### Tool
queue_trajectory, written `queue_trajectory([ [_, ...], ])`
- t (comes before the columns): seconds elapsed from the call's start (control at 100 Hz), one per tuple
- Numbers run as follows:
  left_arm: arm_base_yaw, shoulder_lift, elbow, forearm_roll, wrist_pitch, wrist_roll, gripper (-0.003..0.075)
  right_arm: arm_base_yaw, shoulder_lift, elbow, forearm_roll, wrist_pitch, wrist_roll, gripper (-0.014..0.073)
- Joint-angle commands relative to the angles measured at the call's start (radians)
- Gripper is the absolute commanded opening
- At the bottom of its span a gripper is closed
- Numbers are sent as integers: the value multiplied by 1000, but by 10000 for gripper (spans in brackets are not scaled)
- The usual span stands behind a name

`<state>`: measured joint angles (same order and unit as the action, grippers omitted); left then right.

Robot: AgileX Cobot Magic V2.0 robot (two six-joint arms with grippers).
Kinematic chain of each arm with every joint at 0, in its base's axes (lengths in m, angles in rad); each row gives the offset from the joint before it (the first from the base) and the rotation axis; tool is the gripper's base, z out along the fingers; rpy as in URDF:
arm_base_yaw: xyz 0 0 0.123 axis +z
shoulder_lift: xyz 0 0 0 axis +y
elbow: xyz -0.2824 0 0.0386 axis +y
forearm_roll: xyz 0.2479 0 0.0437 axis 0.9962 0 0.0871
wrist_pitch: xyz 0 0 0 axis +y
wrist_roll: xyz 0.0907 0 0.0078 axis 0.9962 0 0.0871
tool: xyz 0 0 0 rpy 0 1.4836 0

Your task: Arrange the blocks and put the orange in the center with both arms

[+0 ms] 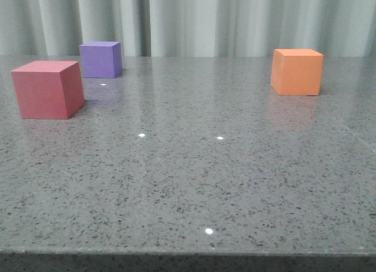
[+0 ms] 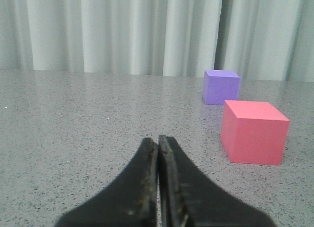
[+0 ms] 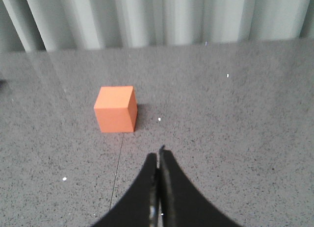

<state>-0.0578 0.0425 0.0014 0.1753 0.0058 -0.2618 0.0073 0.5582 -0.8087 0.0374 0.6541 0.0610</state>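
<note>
Three cubes stand on the grey speckled table (image 1: 188, 184). The red-pink cube (image 1: 48, 89) is at the left, the purple cube (image 1: 101, 59) just behind it, the orange cube (image 1: 297, 71) at the far right. No gripper shows in the front view. In the left wrist view my left gripper (image 2: 158, 140) is shut and empty, low over the table, apart from the red-pink cube (image 2: 254, 132) and the purple cube (image 2: 221, 87). In the right wrist view my right gripper (image 3: 160, 152) is shut and empty, a short way from the orange cube (image 3: 116, 109).
A pale pleated curtain (image 1: 188, 19) hangs behind the table's far edge. A thin seam line (image 3: 117, 163) runs across the tabletop near the orange cube. The table's front edge (image 1: 188, 252) is close to the camera.
</note>
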Motion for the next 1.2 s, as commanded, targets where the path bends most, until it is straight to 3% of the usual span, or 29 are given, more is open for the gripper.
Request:
queue_trajectory([
  [0.0,0,10,43,-2,-80,0,-20,-5,107,-93,7,-16,-4,-69],
  [0.31,0,10,43,-2,-80,0,-20,-5,262,-115,9,60,-4,-62],
  [0.42,0,10,43,-2,-80,0,-20,-5,284,-115,10,118,-4,17],
  [0.49,0,10,43,-2,-80,0,-20,-5,291,-115,10,151,-4,133],
  [0.67,0,10,43,-2,-80,0,-20,-5,293,-115,10,183,-4,589],
  [0.72,0,10,43,-2,-80,0,-20,-5,293,-115,10,180,-4,671],
  [0.93,0,10,43,-2,-80,0,-20,-5,293,-115,42,160,-4,634],
  [1.19,0,10,43,-2,-80,0,-20,31,396,-168,148,17,-4,634],
])
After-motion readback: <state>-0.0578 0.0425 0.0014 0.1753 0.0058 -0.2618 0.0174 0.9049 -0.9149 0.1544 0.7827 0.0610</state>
